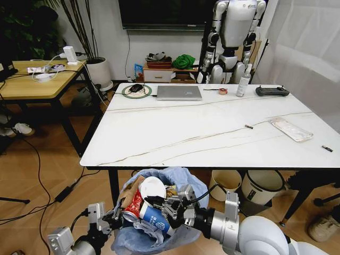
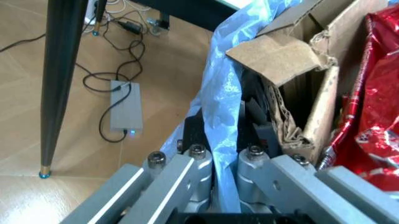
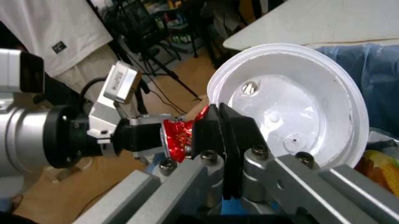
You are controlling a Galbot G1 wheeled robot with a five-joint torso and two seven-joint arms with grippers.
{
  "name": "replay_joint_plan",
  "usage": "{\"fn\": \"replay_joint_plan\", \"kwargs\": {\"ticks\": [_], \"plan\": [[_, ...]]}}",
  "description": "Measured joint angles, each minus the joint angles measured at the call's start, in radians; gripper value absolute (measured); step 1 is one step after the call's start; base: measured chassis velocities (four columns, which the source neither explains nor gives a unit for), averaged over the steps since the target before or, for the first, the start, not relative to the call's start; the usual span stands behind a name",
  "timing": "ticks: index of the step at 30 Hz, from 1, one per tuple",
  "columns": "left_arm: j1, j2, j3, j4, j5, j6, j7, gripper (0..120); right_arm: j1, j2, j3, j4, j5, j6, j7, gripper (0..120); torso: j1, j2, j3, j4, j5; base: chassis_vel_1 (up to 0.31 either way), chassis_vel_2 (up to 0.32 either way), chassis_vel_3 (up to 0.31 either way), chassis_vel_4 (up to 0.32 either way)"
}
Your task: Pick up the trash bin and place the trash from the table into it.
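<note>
Both arms reach low in front of the table [image 1: 212, 133]. The left gripper [image 1: 114, 217] pinches the trash bin [image 1: 183, 178] bag edge. The right gripper [image 1: 159, 204] is closed on the rim of the white lid [image 1: 152, 187].

No lettering, number or brand name is legible anywhere. The blue-white paper cup [image 1: 155, 219] lying in the trash bin [image 1: 187, 181] bears a white round emblem on its blue wall, too small to make out. The crushed red can [image 2: 376, 107] shows pale marks on its red skin, and a small dark tag on the white cloth [image 3: 57, 46] in the right wrist view carries a mark; neither can be read.
</note>
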Motion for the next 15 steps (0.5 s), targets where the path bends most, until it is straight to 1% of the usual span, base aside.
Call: {"fn": "replay_joint_plan", "kwargs": {"ticks": [8,15], "plan": [[0.016,0.008,0.003,-0.015,0.008,0.028,-0.042,0,-0.055,-0.024,0.018,-0.006,-0.046,-0.006,0.001,0,0.0,0.0,0.0,-0.0001,0.0001,0.0,0.0,0.0,0.0],[0.022,0.016,-0.006,-0.015,0.011,0.032,-0.053,0,-0.057,-0.036,0.014,-0.01,-0.064,-0.017,0.016,0,0.0,0.0,0.0,0.0,0.0,0.0,0.0,0.0,0.0]]}}
